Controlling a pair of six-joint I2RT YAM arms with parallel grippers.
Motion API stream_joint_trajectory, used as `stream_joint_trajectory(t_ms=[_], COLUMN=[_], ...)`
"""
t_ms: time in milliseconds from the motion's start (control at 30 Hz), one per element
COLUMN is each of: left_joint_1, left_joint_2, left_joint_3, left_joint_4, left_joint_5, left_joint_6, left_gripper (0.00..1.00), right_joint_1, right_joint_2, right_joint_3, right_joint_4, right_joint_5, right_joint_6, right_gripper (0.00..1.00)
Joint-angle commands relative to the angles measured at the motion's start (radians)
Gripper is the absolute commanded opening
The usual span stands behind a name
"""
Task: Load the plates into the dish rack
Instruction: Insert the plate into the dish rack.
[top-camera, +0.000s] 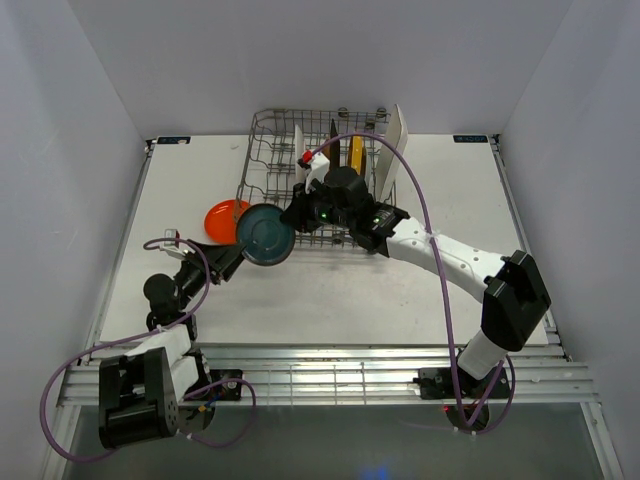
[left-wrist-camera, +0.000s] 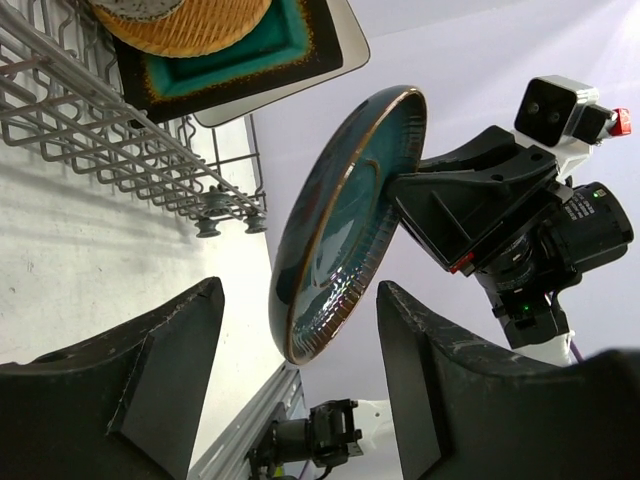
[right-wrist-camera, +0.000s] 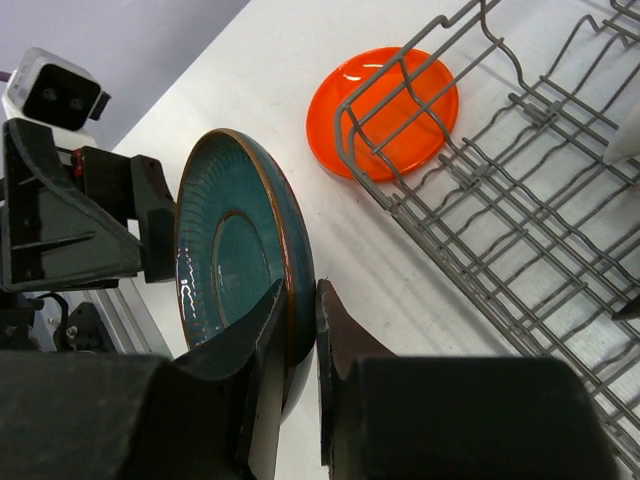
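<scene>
A teal plate is held on edge above the table, just in front of the dish rack. My right gripper is shut on its rim. My left gripper is open, with the plate's lower edge just past its spread fingertips and not touching them. An orange plate lies flat on the table against the rack's left side. A wood-tone plate, a dark green-centred square plate and a white rectangular plate stand in the rack.
The rack's wire wall rises close behind and to the right of the left gripper. A metal rail runs along the table's near edge. White walls enclose the table on three sides.
</scene>
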Motion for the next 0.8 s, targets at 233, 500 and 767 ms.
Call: stream_joint_trajectory(t_ms=[233,500,767], left_joint_1=[-0.001,-0.001,0.002], left_joint_2=[-0.041,-0.151,-0.286], left_joint_3=[-0.023,-0.077,-0.082], left_joint_4=[0.046,-0.041,-0.198], left_joint_5=[0.009,-0.006,-0.054], left_joint_6=[0.003,0.012,0.088], left_gripper=[0.74,0.74,0.74], right_joint_1=[0.005,0.005,0.016], right_joint_2=[0.002,0.099,0.243], right_joint_3=[0.158,0.363,0.581], right_joint_4=[-0.018,-0.147,-0.242], right_joint_5=[0.187,0.334,0.489], right_joint_6=[-0.032,-0.070,-0.098], right_gripper=[0.08,0.08,0.08])
